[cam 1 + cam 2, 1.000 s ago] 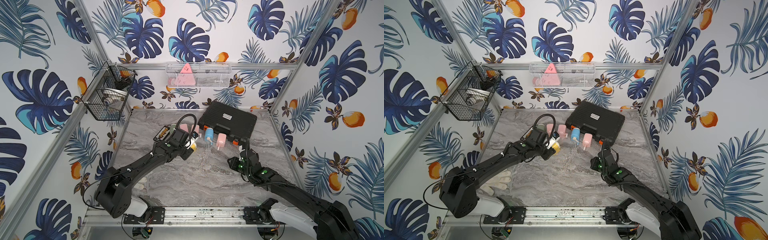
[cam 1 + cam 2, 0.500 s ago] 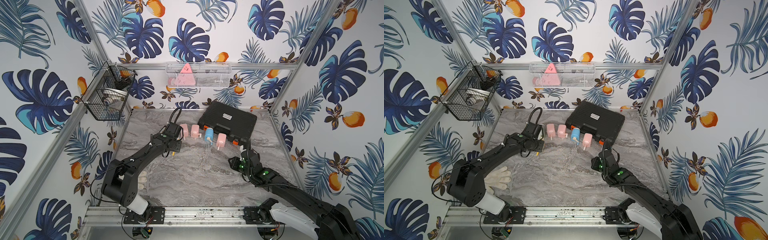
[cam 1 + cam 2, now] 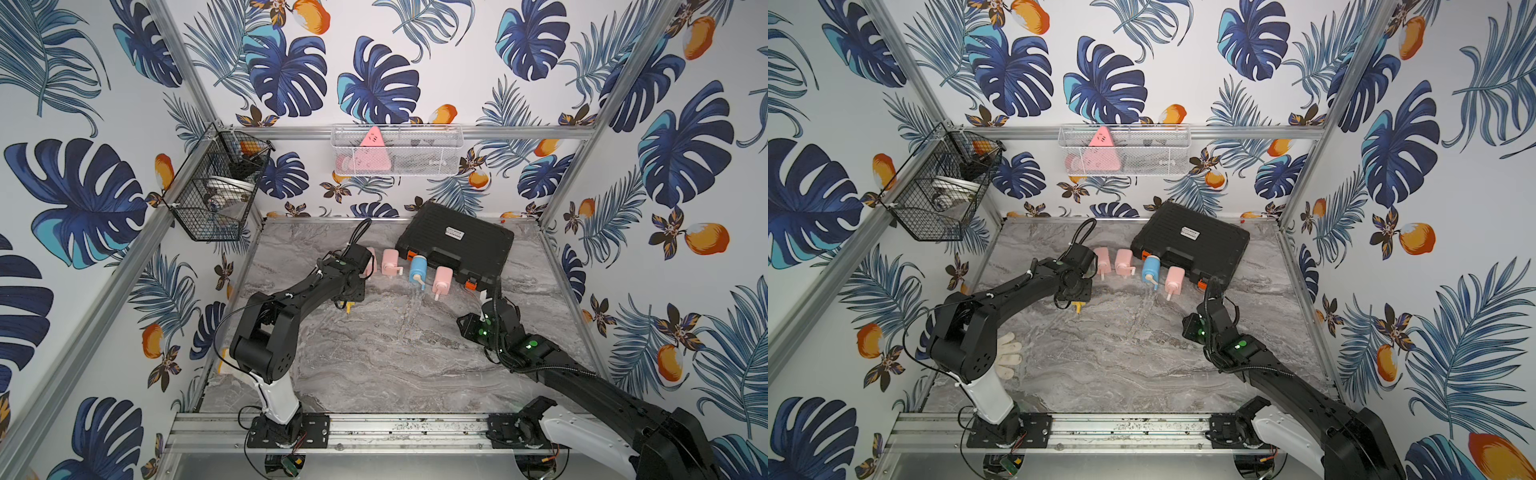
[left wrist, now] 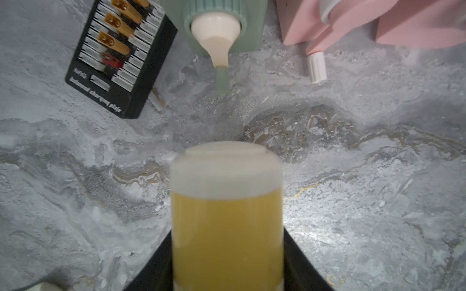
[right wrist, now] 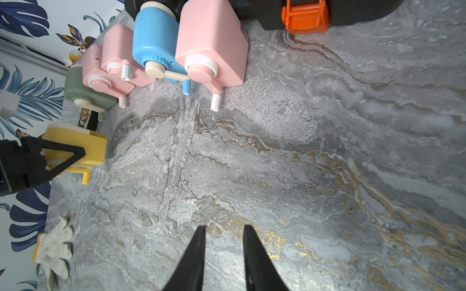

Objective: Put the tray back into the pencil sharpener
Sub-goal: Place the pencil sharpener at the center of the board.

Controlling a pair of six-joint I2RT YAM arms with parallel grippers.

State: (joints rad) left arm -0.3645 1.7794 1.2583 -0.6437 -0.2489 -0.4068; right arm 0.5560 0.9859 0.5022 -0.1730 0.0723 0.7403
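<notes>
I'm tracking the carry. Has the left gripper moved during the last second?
Yes: the left gripper, shut on the yellow plastic pencil sharpener, has shifted leftward, away from the black plastic case.

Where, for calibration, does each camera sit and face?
Top views: high above the front rail, looking down at the table; left arm and right arm show.
Left wrist: behind the left gripper, facing along the yellow sharpener it clamps; finger edges show.
Right wrist: behind the open right gripper, facing the sharpener row; both fingers show.
Shared: both wrist views show the green sharpener.
</notes>
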